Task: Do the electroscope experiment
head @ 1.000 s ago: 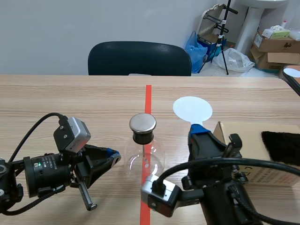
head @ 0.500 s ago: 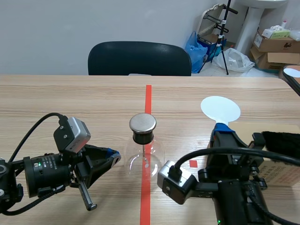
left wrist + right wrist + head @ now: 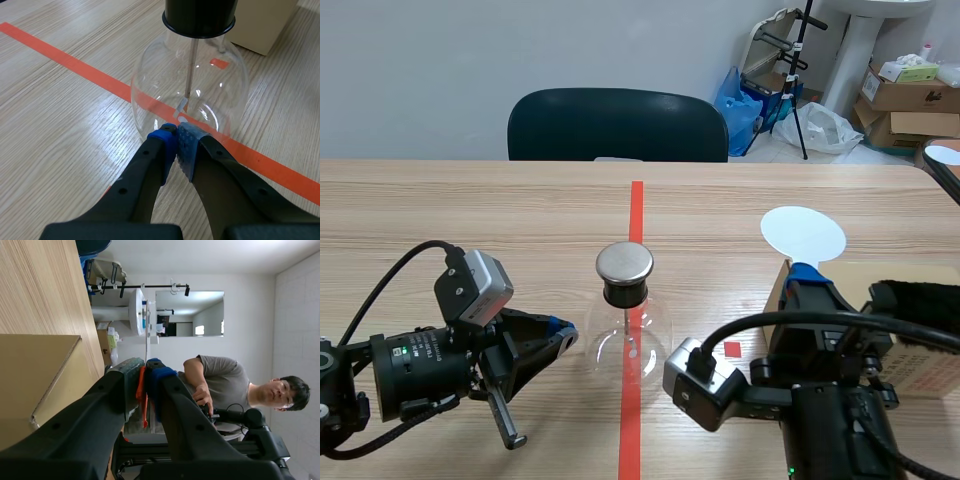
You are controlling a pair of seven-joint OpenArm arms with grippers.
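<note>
Scene view looks across the table (image 3: 470,215) from the robot's side; left wrist view shares its flask (image 3: 628,322), close up.

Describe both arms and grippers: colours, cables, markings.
Both arms are black. The left arm has a silver-grey camera box at the wrist, a looping black cable and green lights. The left gripper has thick black fingers with dotted blue pads. The right arm carries a similar box and cables; the right gripper has one blue and one grey-green pad.

The cardboard box (image 3: 925,372) is partly hidden behind the right arm (image 3: 820,420).
</note>
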